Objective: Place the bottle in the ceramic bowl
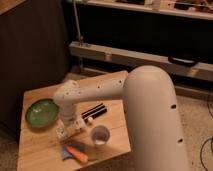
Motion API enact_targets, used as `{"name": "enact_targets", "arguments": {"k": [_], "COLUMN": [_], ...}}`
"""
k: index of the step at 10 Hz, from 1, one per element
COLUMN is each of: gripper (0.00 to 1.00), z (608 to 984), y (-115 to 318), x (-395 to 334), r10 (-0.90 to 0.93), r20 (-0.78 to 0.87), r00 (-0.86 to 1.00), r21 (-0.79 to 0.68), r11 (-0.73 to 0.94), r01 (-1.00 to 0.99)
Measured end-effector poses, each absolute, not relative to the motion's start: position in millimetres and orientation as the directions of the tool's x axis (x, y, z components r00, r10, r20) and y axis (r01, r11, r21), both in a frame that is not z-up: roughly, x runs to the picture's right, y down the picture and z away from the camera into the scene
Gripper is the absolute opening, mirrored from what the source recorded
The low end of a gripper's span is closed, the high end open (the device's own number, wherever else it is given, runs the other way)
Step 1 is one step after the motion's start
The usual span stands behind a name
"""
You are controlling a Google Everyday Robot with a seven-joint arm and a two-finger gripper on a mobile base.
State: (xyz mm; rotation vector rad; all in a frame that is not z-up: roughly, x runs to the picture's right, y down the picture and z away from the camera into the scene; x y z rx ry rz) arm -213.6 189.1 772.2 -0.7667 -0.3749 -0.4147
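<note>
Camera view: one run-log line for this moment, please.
gripper: shut, low at table | bottle: not clearly seen | bowl: empty, left

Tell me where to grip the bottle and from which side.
Grip the bottle across its body, coming from straight above. It can't be made out clearly on the wooden table, but a side approach would likely scrape the top. The gripper is shut and moving low over the table, though a firm hold cannot be confirmed. The ceramic bowl sits just up-left.
</note>
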Motion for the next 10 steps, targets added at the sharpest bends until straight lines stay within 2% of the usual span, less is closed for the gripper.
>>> {"name": "enact_targets", "arguments": {"k": [3, 7, 8, 9, 10], "gripper": [0.00, 0.01, 0.05, 0.19, 0.27], "z": [757.9, 771.4, 775.3, 782.3, 784.7], "y": [123.1, 87.0, 85.7, 82.4, 85.1], "x": [-248.9, -338.7, -357.8, -385.0, -398.5], "r10": [-0.196, -0.166, -0.156, -0.143, -0.146], "r20": [0.486, 0.555, 0.575, 0.599, 0.609], "r00": [0.851, 0.815, 0.803, 0.788, 0.780], "r21": [-0.521, -0.449, -0.438, -0.422, -0.414], "r11": [0.717, 0.765, 0.770, 0.780, 0.780], "r01": [0.463, 0.462, 0.464, 0.462, 0.469]}}
